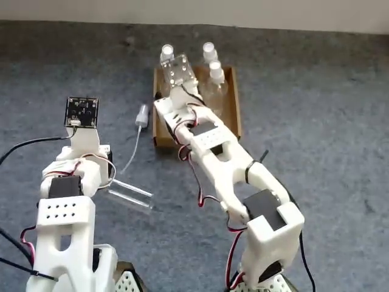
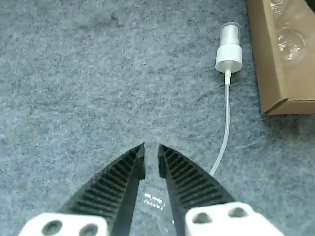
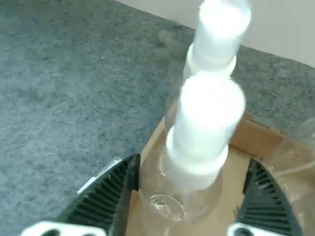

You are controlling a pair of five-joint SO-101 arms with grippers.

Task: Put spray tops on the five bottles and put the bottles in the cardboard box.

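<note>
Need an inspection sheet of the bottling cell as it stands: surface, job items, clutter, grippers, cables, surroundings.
Surface: grey carpet.
Job's things: cardboard box with at least three capped bottles upright in it. A loose spray top lies on the carpet beside the box, tube trailing. A bare bottle lies on its side by the left arm.
Clutter: nothing seen.
Grippers: right gripper is over the box, fingers open either side of a standing bottle. Left gripper is low over the carpet, pointed toward the loose spray top.
Cables: red, white and black wires run along both arms. A black cable runs off the left edge.
Surroundings: pale wall beyond the carpet.
</note>
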